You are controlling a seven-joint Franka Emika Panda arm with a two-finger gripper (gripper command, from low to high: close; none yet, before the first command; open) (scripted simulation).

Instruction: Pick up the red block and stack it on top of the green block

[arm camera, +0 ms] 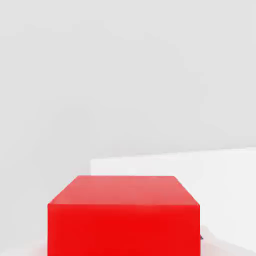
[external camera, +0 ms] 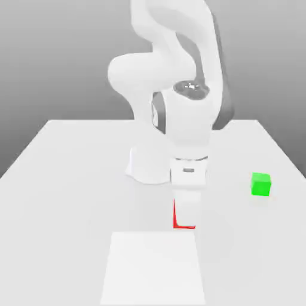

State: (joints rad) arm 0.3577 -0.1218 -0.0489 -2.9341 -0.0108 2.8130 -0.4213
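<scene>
The red block rests on the white table near the middle front, and little more than its red edges show past my fingers. My gripper points straight down over it and is shut on the red block. In the hand view the red block sits very close to the camera, its top and one side face showing. The green block stands alone on the table toward the exterior view's right, well apart from my gripper.
The arm's white base stands just behind the red block. A paler rectangular patch lies flat on the table in front of the block, and its edge shows beyond the block in the hand view.
</scene>
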